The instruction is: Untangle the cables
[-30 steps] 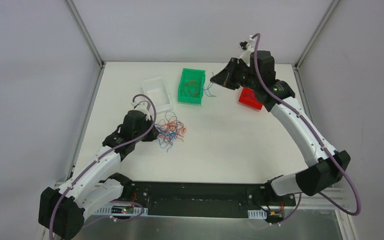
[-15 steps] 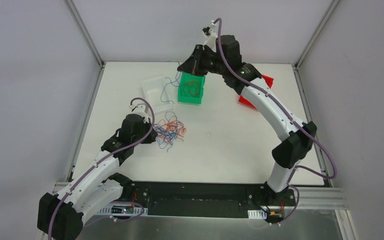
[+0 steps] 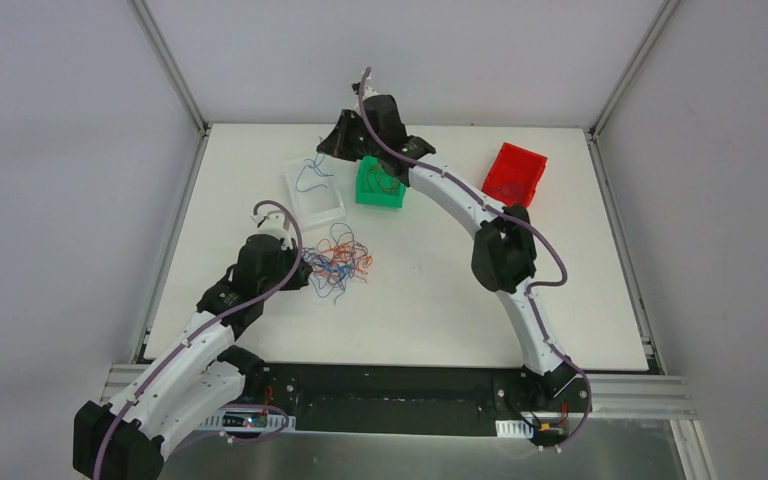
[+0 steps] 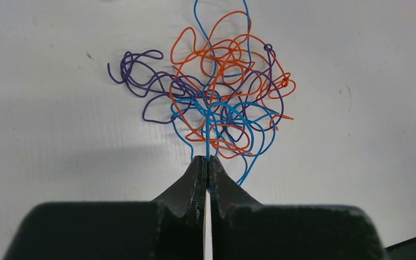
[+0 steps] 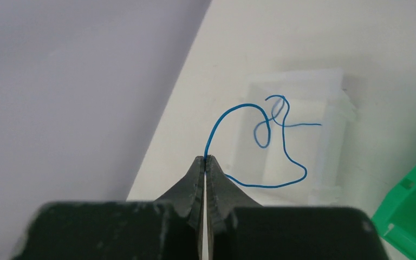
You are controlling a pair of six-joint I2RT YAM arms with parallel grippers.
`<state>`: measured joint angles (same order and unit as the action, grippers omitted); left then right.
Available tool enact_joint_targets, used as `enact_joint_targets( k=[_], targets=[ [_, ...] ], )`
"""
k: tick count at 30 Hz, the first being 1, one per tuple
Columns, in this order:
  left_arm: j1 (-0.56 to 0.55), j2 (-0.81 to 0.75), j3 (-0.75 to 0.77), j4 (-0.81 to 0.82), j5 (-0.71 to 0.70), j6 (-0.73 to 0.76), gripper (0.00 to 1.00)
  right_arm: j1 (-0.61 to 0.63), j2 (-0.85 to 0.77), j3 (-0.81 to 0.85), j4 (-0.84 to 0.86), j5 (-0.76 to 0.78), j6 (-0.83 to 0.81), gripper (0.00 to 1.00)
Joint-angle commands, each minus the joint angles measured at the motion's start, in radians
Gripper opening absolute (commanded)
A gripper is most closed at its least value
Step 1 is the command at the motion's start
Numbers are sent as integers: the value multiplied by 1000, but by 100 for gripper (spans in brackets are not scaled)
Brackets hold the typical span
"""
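1. White table (image 3: 440,290) inside a grey-walled cell; three bins stand along the upper part of the top view: clear bin (image 3: 328,208), green bin (image 3: 365,192), red bin (image 3: 513,172).
2. Knot of cables (image 4: 216,103) lies flat on the table, left of centre in the top view. Blue, orange and purple wires are interlooped in it, with purple loops trailing to the knot's left in the left wrist view.
3. Left gripper (image 4: 207,161) is pinched tight on a blue strand (image 4: 208,138) at the bottom edge of the knot, above the table.
4. Right gripper (image 5: 206,158) is closed on a loose blue wire (image 5: 233,108), which is held up over the clear bin; its curled tail hangs into or just above the bin, which cannot be told.
5. Handling, as judged: the wires are very light, thin and springy. Curl is kept, and loops are expected to snag on each other. Best taken at a free end or an outer loop, with the knot pinned by the other gripper. A slow pull is advised, or the whole knot gets dragged.
6. Change over the last second: the right arm has been swung from beside the red bin, past the green bin, to over the clear bin, with the blue wire carried along. The red bin is now uncovered. Knot and left gripper are nearly unmoved.
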<state>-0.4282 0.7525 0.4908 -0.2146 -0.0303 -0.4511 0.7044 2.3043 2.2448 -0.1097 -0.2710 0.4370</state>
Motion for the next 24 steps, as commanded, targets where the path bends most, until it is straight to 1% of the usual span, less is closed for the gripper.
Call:
enact_joint_targets(
  k=[1,6,10,14,20,21,22,24],
  targets=[
    [2,-12,-6,12,-6,-14,0,0,21,-21,85,87,1,0],
    [2,2,5,8,-11,-3,0,8,80,-49,67,79,1,0],
    [2,20,17,8,-15,-3,0,28,119,-53,73,-10,3,0],
    [2,47,35,8,-3,-3,0,58,128,-21,14,-17,-42,0],
    [2,53,43,8,-11,-8,0,75,126,8,-39,-65,-66,0],
    [2,53,43,8,-13,-8,0,74,125,5,-41,-67,-64,3],
    [2,54,44,9,-16,-6,0,74,124,2,-41,-64,-65,15],
    [2,54,47,8,-17,-4,0,69,114,-8,-43,-52,-64,45]
  ],
)
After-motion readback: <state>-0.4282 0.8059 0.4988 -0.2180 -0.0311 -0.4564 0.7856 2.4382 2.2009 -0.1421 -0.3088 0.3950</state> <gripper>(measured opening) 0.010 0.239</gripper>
